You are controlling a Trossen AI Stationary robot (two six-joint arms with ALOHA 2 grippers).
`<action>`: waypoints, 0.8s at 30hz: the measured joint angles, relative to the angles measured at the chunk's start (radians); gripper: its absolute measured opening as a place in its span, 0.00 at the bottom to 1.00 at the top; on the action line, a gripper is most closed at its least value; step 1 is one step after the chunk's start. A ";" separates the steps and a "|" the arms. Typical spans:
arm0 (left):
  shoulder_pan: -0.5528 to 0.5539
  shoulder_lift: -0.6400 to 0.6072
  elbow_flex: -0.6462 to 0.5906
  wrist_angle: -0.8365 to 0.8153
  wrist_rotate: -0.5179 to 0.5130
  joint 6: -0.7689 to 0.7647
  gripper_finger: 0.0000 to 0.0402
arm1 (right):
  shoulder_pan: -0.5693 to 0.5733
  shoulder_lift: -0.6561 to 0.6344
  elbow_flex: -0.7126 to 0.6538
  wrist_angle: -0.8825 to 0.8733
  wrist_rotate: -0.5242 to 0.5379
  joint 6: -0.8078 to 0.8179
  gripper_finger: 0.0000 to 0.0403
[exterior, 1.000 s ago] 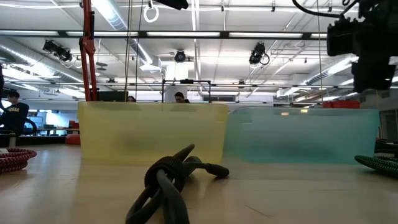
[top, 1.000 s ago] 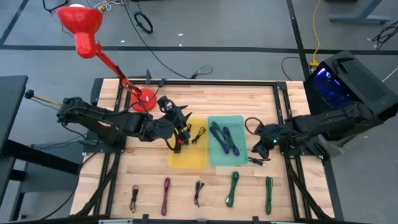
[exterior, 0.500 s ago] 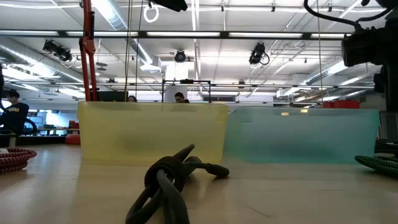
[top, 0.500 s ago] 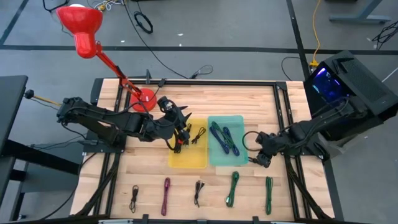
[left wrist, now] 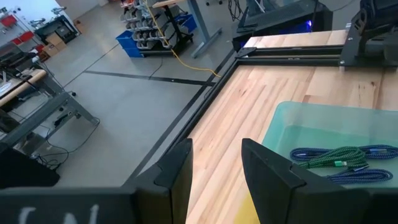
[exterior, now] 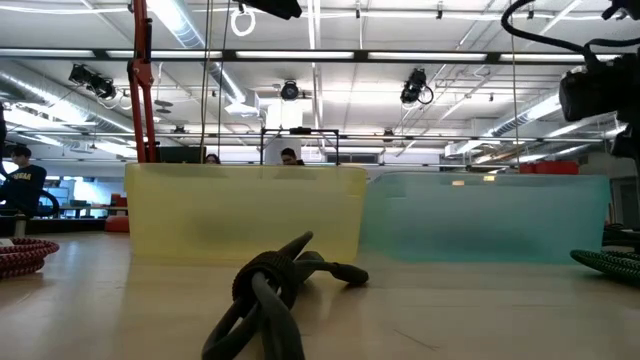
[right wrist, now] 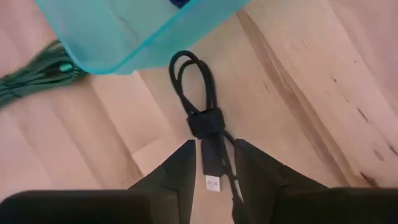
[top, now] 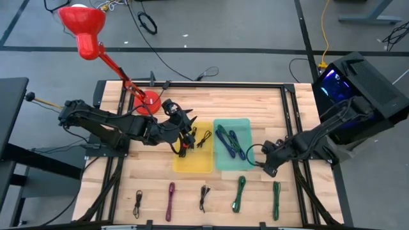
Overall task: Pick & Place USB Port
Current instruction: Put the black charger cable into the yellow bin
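A black bundled USB cable (right wrist: 198, 93) lies on the wood just off the teal bin's (top: 232, 124) near right corner. My right gripper (right wrist: 214, 149) hangs over it, pointing steeply down and open. Its fingers stand on either side of the cable's plug end (right wrist: 211, 177); I cannot tell whether they touch it. In the high view this gripper (top: 268, 168) is right of the teal bin. My left gripper (left wrist: 214, 155) waits open and empty above the yellow bin (top: 195, 165), at that bin's left side (top: 185, 137).
The teal bin holds blue and green cables (top: 229, 142); the yellow bin holds black cables (top: 204, 138). Several bundled cables lie in a row along the near edge, from black (top: 138, 203) to green (top: 276, 199). A red lamp (top: 86, 29) stands at the far left.
My right gripper has come down and moved toward the table's near edge, along the teal bin's right side to the black cable. It has tipped to point more steeply downward. The cable has stayed where it lay.
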 joint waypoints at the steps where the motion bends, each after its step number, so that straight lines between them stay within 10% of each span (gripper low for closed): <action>1: 0.000 0.000 0.000 0.000 0.000 0.000 0.36 | 0.005 0.010 0.000 0.000 0.007 0.000 0.28; 24: 0.000 0.000 0.000 0.000 0.000 0.000 0.36 | 0.052 0.146 -0.134 0.297 0.019 0.024 0.28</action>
